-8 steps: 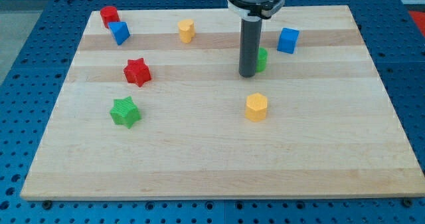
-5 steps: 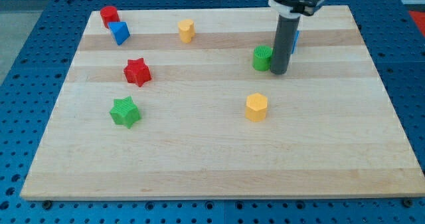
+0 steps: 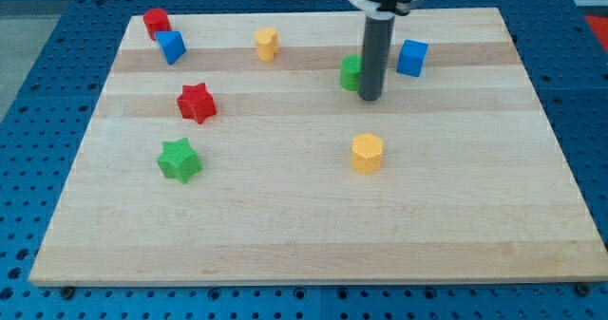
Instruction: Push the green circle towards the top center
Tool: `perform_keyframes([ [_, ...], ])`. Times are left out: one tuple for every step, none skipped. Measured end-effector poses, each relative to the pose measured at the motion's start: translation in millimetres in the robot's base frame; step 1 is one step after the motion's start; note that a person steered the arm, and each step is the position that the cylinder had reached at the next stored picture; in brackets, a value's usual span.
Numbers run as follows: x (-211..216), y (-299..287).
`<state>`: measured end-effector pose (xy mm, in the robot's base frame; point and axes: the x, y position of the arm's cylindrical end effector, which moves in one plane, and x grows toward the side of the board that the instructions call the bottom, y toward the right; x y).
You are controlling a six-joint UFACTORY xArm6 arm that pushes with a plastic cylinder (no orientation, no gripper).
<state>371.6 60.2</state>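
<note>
One yellow hexagon block (image 3: 367, 154) sat nearest the board's bottom edge. Farther up, my tip (image 3: 370, 99), a plain rod with nothing to open or close, touched the green circle (image 3: 351, 72) on its right side. A good push would go slowly up and left toward the top edge's middle.

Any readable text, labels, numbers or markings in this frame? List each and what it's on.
None readable anywhere in the camera view.
Wooden board: bare grain, no print.
Blocks, e.g. green circle, blue cube, yellow hexagon: plain faces, no marks.
Rod ending in my tip, which sits against the green circle's right side in the view: dark, unmarked.
Blue perforated base: holes only.
</note>
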Motion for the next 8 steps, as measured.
perform_keyframes([
  [-26, -21],
  [-70, -27],
  [-90, -31],
  [-73, -31],
  [-63, -20],
  [-81, -4],
  [-102, 3],
  [-120, 1],
])
